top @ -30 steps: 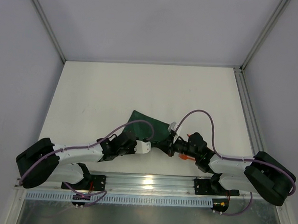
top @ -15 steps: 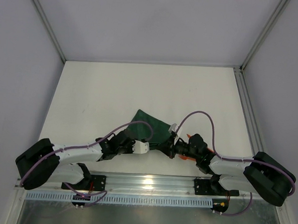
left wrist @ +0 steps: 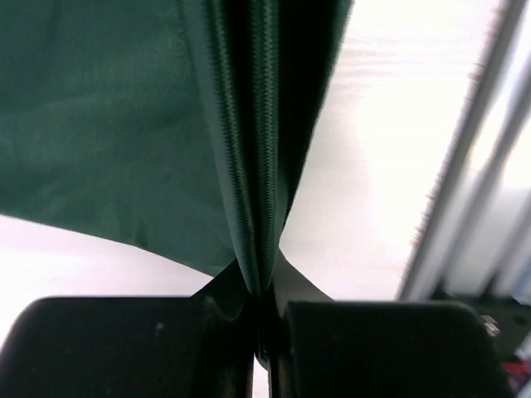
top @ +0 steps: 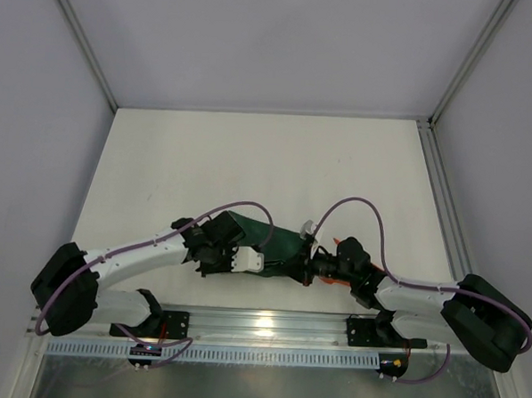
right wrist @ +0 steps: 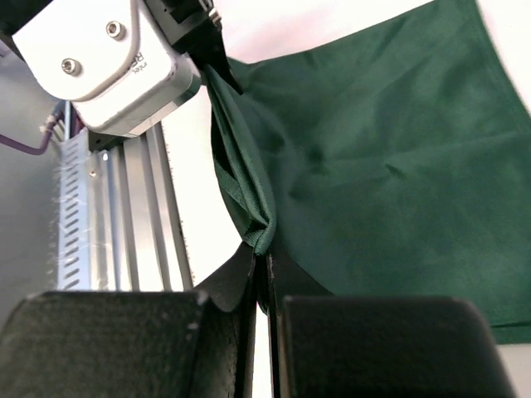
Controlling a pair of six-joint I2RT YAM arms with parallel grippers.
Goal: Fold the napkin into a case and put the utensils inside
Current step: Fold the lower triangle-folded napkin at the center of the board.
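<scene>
The dark green napkin [top: 280, 239] lies near the table's front edge, between my two arms. My left gripper [top: 268, 262] is shut on its near hem. In the left wrist view the doubled hem [left wrist: 249, 191] runs straight into the closed jaws of the left gripper [left wrist: 264, 308]. My right gripper [top: 302, 261] is shut on a bunched corner of the same cloth [right wrist: 259, 217], right beside the left gripper's white housing [right wrist: 108, 66]. The napkin [right wrist: 390, 157] spreads out beyond the right gripper [right wrist: 264, 267]. Orange utensils [top: 332, 276] show only partly beneath the right wrist.
An aluminium rail [top: 268, 324] runs along the near edge just in front of both grippers. Purple cables [top: 355, 204] loop over the arms. Grey walls [top: 274, 48] close in the table on three sides.
My left gripper has shut on the napkin's near hem, and its arm has swung up and forward. The cloth's left side is drawn in and looks narrower. The right gripper has kept its grip.
</scene>
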